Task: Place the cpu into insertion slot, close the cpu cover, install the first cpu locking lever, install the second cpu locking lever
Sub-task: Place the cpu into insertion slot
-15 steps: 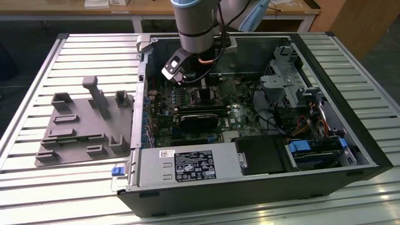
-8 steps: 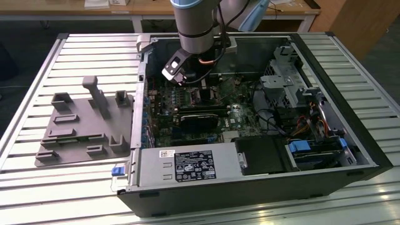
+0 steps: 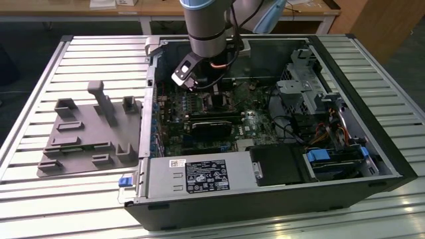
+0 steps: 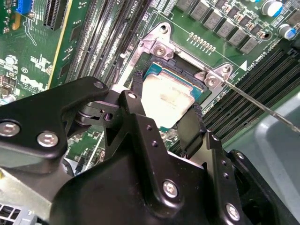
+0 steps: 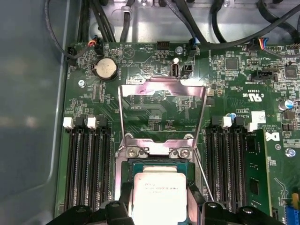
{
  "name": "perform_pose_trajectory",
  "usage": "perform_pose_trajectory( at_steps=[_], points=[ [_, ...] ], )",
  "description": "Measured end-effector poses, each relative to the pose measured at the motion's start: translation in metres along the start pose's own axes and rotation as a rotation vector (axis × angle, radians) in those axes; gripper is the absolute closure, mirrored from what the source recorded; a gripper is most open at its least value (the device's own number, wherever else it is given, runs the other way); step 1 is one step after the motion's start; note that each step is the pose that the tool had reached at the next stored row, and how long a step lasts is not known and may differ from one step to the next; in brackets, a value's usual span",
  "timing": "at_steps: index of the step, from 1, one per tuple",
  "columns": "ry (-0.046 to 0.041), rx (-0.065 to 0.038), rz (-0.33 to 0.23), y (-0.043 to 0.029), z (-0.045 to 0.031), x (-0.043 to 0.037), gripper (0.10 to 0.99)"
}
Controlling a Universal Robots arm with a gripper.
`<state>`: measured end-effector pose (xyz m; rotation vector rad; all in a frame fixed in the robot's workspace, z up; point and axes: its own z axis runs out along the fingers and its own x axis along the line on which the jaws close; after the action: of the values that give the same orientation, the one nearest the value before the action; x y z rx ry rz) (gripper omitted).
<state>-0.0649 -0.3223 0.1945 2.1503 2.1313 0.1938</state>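
Observation:
The cpu [image 4: 165,97] [image 5: 158,194], silver-topped with a green rim, lies level in or just over the insertion slot [image 4: 180,66] [image 5: 125,169]. My gripper [image 4: 164,107] [image 5: 159,202] is shut on it, with one black finger [image 4: 135,91] against one edge and the other on the opposite edge. The cpu cover [image 5: 161,87], a silvery frame plate, stands swung open beyond the slot. A thin wire locking lever [image 4: 262,106] [image 5: 204,174] sticks out beside the socket, and a second one [image 5: 121,117] sticks out on the socket's other side. In the exterior view the gripper [image 3: 212,92] reaches down into the open computer case [image 3: 345,74].
Long black memory slots [image 5: 89,164] flank the socket on both sides, one holding a green module [image 5: 255,173]. Cables [image 5: 220,28] hang past the board's far edge. A grey fixture plate [image 3: 86,132] lies at the exterior view's left on the slatted table [image 3: 40,199].

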Motion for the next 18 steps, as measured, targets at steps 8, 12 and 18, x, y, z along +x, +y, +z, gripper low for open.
perform_pose_trajectory(
  at_steps=[8,12,18],
  points=[
    [-0.0004,0.0,0.006,-0.0006,0.0032,0.0005,0.545],
    [-0.0006,0.0,0.005,-0.0008,0.004,0.0015,0.545],
    [-0.0013,0.0,0.007,-0.0012,0.0059,0.0014,0.545]
  ],
)
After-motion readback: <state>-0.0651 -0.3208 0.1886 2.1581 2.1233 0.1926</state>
